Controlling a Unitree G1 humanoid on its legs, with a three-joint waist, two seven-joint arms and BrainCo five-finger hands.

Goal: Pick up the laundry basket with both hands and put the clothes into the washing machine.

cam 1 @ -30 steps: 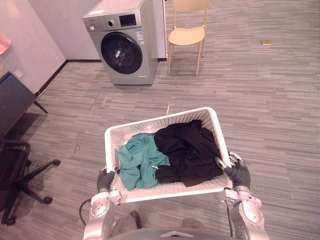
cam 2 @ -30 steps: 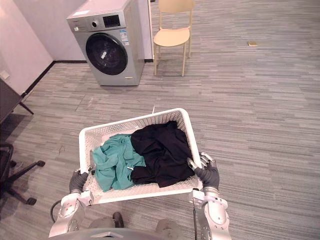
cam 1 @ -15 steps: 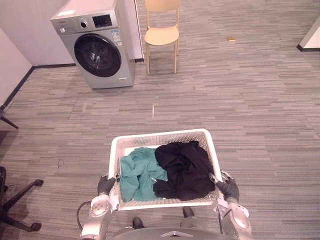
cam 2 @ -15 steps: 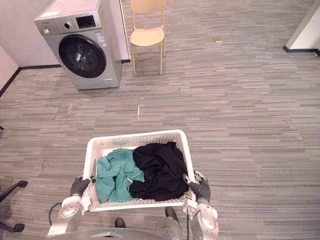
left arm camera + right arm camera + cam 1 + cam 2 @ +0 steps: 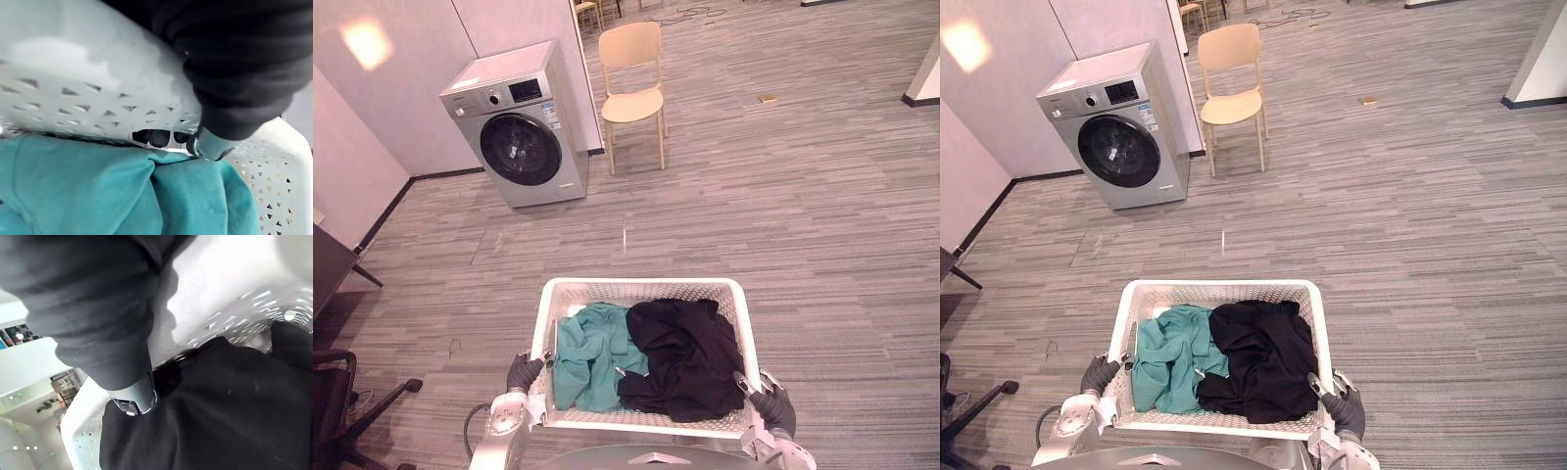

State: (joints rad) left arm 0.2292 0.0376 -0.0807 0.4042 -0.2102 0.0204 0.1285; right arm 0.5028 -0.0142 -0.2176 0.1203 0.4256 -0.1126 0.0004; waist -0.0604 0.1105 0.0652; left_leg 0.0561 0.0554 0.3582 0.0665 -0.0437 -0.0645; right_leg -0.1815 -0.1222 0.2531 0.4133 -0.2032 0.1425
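A white perforated laundry basket [image 5: 641, 285] hangs low in front of me, held at both short ends. Inside it a teal garment [image 5: 592, 357] lies on the left and a black garment [image 5: 685, 357] on the right. My left hand [image 5: 522, 372] is curled round the left rim; its thumb [image 5: 210, 142] hooks over the edge above the teal cloth [image 5: 98, 191]. My right hand [image 5: 773, 409] grips the right rim, thumb [image 5: 132, 396] pressed inside beside the black cloth [image 5: 220, 406]. The grey washing machine [image 5: 514, 137] stands far ahead on the left, its round door closed.
A pale wooden chair [image 5: 634, 88] stands just right of the washing machine. A black office chair [image 5: 337, 411] and a dark desk edge [image 5: 328, 269] sit at the lower left. A small yellow object [image 5: 768, 98] lies on the floor far right.
The whole picture has shifted, so the camera has moved; the washing machine and chair now sit lower. Both hands keep their hold on the basket.
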